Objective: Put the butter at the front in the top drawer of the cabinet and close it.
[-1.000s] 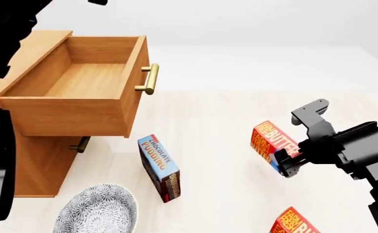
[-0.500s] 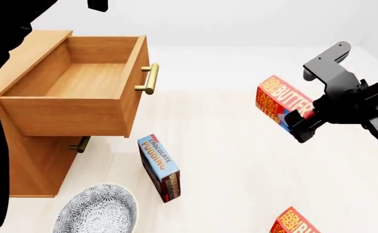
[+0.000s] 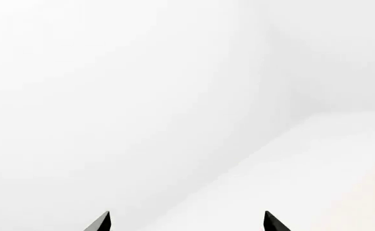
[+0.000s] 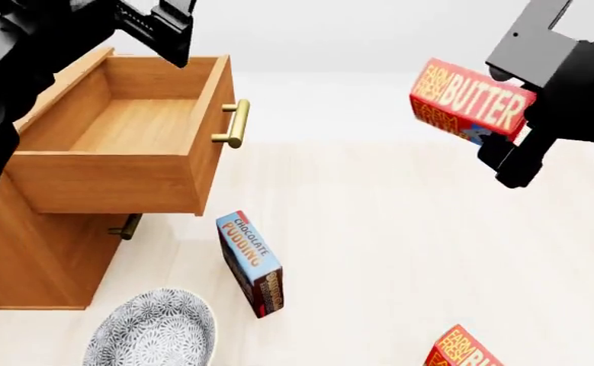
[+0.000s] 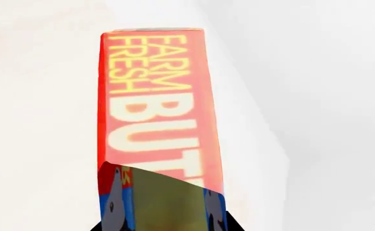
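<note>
My right gripper (image 4: 505,145) is shut on the blue end of a red-orange butter box (image 4: 470,99) and holds it high above the floor at the right, tilted. In the right wrist view the butter (image 5: 155,106) juts out from the gripper (image 5: 164,222). The cabinet (image 4: 32,259) stands at the left with its top drawer (image 4: 104,183) pulled open and empty, brass handle (image 4: 233,123) facing right. My left gripper (image 4: 159,23) hovers above the drawer's far end. In the left wrist view it (image 3: 187,224) is open with nothing between its fingertips.
A second identical butter box (image 4: 464,351) lies at the bottom edge, right. A chocolate pudding box (image 4: 251,263) stands near the cabinet's front. A patterned bowl (image 4: 154,332) sits at the bottom left. The lower drawer's handle (image 4: 126,226) shows under the open drawer.
My right gripper has lifted the butter box up, from low over the floor to the upper right. My left gripper has come into view above the drawer.
</note>
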Controlling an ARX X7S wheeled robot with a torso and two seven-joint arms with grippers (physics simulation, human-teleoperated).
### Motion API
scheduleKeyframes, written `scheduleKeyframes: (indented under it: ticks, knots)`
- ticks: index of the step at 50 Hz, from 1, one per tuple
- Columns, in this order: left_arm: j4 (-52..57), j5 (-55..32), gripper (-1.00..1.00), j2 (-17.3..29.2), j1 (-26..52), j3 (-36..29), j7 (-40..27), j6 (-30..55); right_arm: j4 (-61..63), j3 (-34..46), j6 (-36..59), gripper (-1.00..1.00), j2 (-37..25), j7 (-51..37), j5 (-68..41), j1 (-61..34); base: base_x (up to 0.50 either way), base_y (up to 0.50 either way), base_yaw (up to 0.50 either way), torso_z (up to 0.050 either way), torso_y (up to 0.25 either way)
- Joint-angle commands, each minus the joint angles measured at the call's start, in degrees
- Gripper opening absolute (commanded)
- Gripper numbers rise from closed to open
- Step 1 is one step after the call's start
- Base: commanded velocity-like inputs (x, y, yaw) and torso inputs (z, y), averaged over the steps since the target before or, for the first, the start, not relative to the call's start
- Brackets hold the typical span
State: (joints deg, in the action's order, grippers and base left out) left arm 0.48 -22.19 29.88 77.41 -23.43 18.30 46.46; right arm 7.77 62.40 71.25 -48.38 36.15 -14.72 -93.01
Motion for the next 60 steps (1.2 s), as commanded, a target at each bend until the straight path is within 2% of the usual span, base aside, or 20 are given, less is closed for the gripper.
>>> scheduleKeyframes:
  ticks: [1,14,23,31,42,52,60]
  knots:
    - [3.4,1.2,1.0,4.0,-3.9,-4.6,8.4,-10.9,9.5,6.8,-7.6,-1.0,-6.0,2.5,8.4,-7.3,0.0,0.0,0.0,0.0,0.0]
    - [4.4,6.1,1.0,6.9,-7.3,-9.0,14.4,-25.5,13.3,11.9,-24.3,-1.0,-12.2,0.3,17.9,-8.8,0.0,0.0,0.0,0.0,0.001]
    - [8.4,8.5,1.0,9.5,-8.6,-11.2,16.3,-28.6,14.5,12.7,-31.6,-1.0,-14.8,-2.4,21.8,-8.9,0.0,0.0,0.0,0.0,0.001]
    - [12.3,12.2,1.0,11.3,-9.2,-13.9,17.4,-31.2,19.0,11.8,-32.9,-1.0,-15.9,-3.5,21.7,-8.8,0.0,0.0,0.0,0.0,0.001]
    - [13.3,15.5,1.0,10.9,-8.9,-16.4,18.3,-35.5,23.7,11.9,-33.8,-1.0,-18.2,-6.1,21.7,-6.4,0.0,0.0,0.0,0.0,0.002]
    - [11.8,17.1,1.0,9.7,-9.4,-18.2,18.7,-40.5,29.1,8.7,-37.8,-1.0,-21.6,-10.4,15.2,-4.1,0.0,0.0,0.0,0.002,0.001]
    - [11.1,18.4,1.0,9.1,-10.3,-19.1,18.0,-43.3,31.3,6.8,-37.0,-1.0,-22.1,-11.5,10.9,-3.7,0.0,0.0,0.0,0.0,0.001]
